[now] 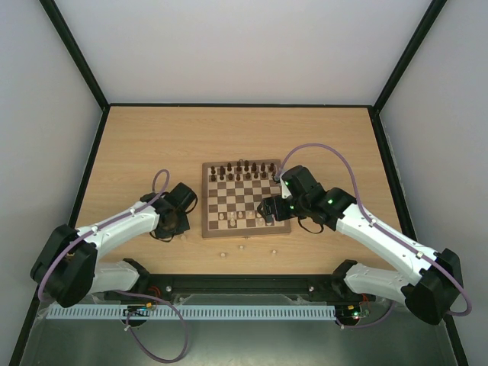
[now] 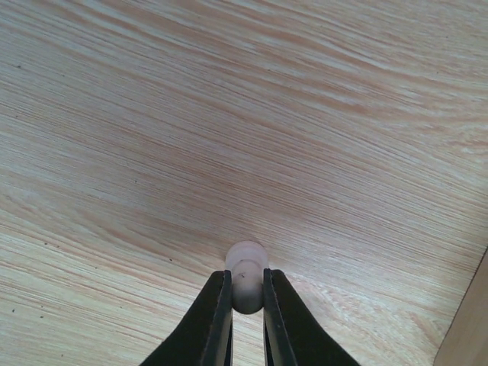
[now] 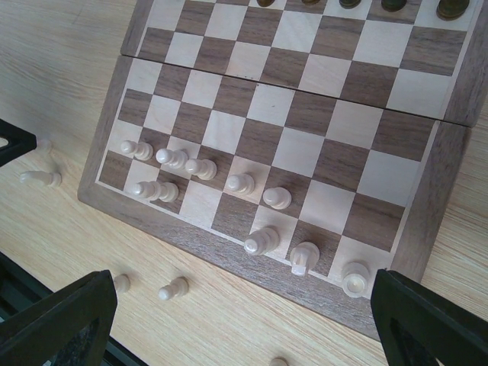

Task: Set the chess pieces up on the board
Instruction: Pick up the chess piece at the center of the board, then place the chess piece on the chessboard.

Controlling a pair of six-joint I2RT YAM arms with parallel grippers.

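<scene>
Pale tabletop point(image 2: 229, 114) is filling the frame as the left gripper point(image 2: 245, 280) is clamping a cream chess piece point(image 2: 245, 258) at bottom centre, right gripper point(image 3: 244, 328) gaping by the board point(image 3: 305, 114).

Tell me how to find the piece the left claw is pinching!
Start at the checkered board, then look left onto the tabletop. There the left gripper is shut on one pale chess piece. Unlike the loose pieces near the board, it is pinched between black fingers.
</scene>
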